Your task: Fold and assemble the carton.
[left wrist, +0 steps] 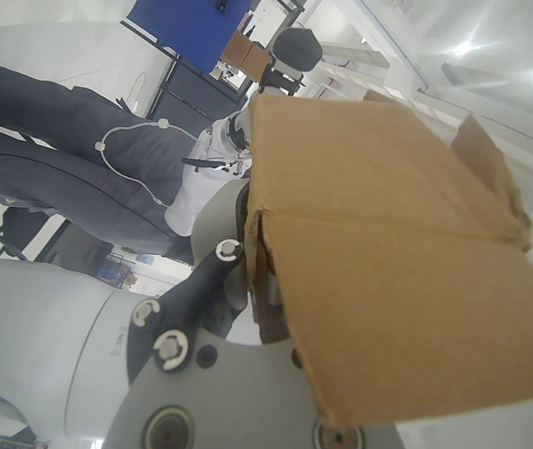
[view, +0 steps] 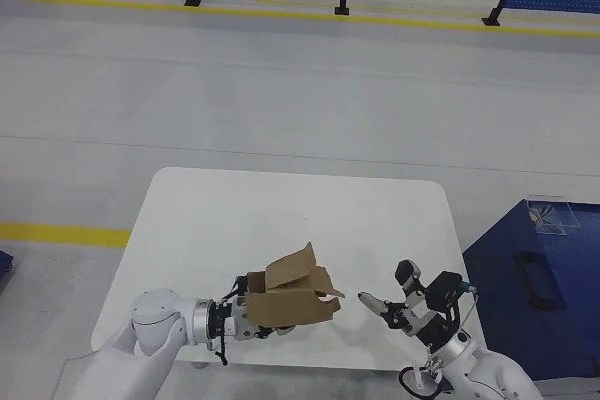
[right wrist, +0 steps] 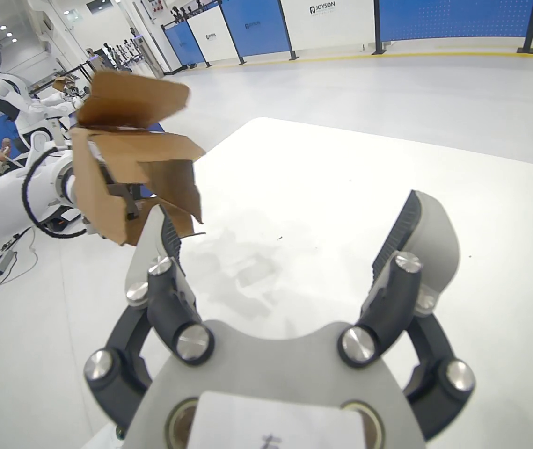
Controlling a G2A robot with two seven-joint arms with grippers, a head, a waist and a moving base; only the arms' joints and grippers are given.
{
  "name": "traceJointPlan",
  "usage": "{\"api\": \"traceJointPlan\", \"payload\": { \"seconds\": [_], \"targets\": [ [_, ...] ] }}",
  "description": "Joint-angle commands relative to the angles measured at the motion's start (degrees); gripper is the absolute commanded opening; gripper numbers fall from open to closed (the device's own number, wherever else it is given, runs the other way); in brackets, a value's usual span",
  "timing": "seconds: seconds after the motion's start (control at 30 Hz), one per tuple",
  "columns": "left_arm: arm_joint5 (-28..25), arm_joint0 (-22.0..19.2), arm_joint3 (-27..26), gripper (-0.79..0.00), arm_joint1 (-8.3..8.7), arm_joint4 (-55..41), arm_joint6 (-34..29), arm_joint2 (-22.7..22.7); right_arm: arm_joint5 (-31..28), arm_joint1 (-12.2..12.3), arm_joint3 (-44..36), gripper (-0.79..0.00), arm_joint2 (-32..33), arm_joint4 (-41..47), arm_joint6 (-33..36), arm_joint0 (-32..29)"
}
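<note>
Cardboard carton [view: 292, 292] hangs above the near edge of the table [view: 280, 205], my left claw [view: 246, 318] clamped on its wall. Close up, it looks light, stiff, crease-prone. My right claw [right wrist: 287, 210] gapes nearby; I'd pinch a loose flap [right wrist: 175, 186] by its edge.

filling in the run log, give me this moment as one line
left gripper: shut on carton, lifted over table | carton: flaps open, not closed up | right gripper: open, empty, beside carton, apart
</note>
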Motion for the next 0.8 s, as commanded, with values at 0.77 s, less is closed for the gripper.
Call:
{"api": "traceJointPlan", "payload": {
  "seconds": [0.77],
  "targets": [
    [-2.06, -1.13, 0.72, -0.785, 0.19, -0.2, 3.54, 3.12, -3.03, -2.2, 11.24, 0.0, -16.21, -2.07, 7.6, 11.55]
  ]
}}
